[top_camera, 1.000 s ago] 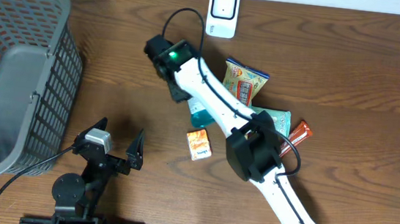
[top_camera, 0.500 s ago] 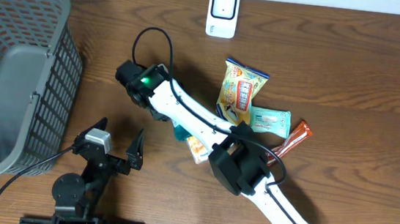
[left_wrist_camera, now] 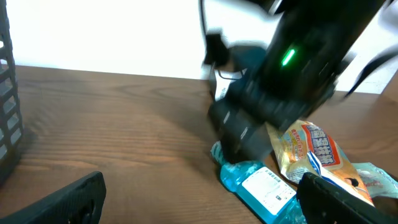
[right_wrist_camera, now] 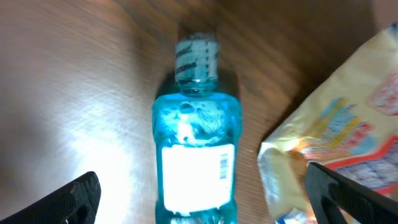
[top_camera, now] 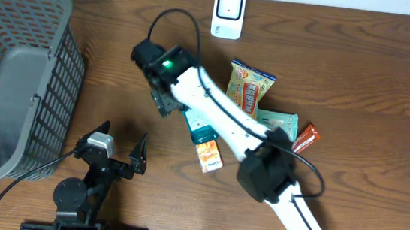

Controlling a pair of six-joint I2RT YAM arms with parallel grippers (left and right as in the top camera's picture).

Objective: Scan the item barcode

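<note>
A blue bottle [right_wrist_camera: 196,162] lies flat on the table, its white label and barcode facing up and its cap pointing away in the right wrist view. My right gripper [right_wrist_camera: 202,190] is open above it, one finger on each side, not touching. From overhead the bottle [top_camera: 200,127] lies under the right arm, just to the near right of the right gripper [top_camera: 167,102]. A white scanner [top_camera: 228,12] stands at the far edge. My left gripper [top_camera: 122,156] is open and holds nothing near the front; its view shows the bottle [left_wrist_camera: 261,193] ahead to the right.
A grey basket [top_camera: 13,74] fills the left side. Right of the bottle lie a yellow snack bag [top_camera: 250,89], a teal packet [top_camera: 283,122] and a red bar [top_camera: 307,138]; a small orange box [top_camera: 209,158] lies just in front of it.
The right gripper has opened and let go of the blue bottle, which now lies on the table. The right arm swung left and back. The left arm has not moved.
</note>
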